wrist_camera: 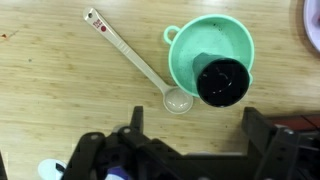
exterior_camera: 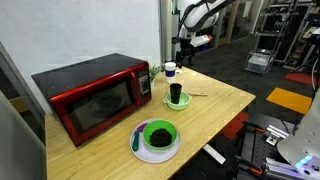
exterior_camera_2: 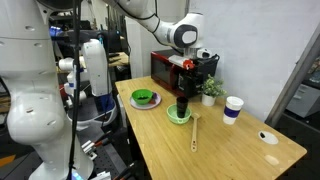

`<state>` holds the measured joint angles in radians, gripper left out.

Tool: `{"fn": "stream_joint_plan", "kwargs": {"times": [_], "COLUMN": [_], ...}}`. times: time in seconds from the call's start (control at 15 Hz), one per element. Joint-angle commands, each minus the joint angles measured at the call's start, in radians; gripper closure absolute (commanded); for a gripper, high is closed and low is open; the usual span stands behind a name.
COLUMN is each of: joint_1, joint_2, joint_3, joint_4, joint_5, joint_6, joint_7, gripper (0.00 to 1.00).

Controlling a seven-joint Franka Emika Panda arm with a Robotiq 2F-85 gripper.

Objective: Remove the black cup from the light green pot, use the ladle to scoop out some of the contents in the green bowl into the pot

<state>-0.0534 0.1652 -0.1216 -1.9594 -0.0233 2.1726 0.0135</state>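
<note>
The wooden table (exterior_camera: 215, 105) bears a microwave (exterior_camera: 95, 95), plate (exterior_camera: 143, 155), light green pot (wrist_camera: 200, 40), ladle (wrist_camera: 133, 57) and white cup (exterior_camera: 170, 69).

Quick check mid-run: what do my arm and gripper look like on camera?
The arm is white, with rounded segments and darker bands at the joints. The gripper is all black: two blocky fingers on a bulky body. No markings are legible.

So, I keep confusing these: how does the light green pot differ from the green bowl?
The light green pot is pale, the green bowl darker. The pot holds the black cup, the bowl dark contents. The bowl sits on a white plate, the pot on the table. Both are round.
</note>
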Motion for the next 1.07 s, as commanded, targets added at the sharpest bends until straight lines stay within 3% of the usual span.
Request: {"fn": "stream_joint_plan", "kwargs": {"times": [0.0, 0.07, 0.47, 1.0], "joint_1": [-0.018, -0.017, -0.022, -0.038], "joint_2": [0.002, 0.011, -0.011, 0.124], "joint_3": [0.006, 0.012, 0.009, 0.012], "joint_4": [-0.042, -0.008, -0.039, 0.074], "joint_5": [-0.026, -0.012, -0.012, 0.016], "joint_6": [0.074, 0.022, 0.077, 0.038], "joint_7": [0.005, 0.003, -0.006, -0.033], "gripper": [0.00, 0.00, 0.00, 0.00]}}
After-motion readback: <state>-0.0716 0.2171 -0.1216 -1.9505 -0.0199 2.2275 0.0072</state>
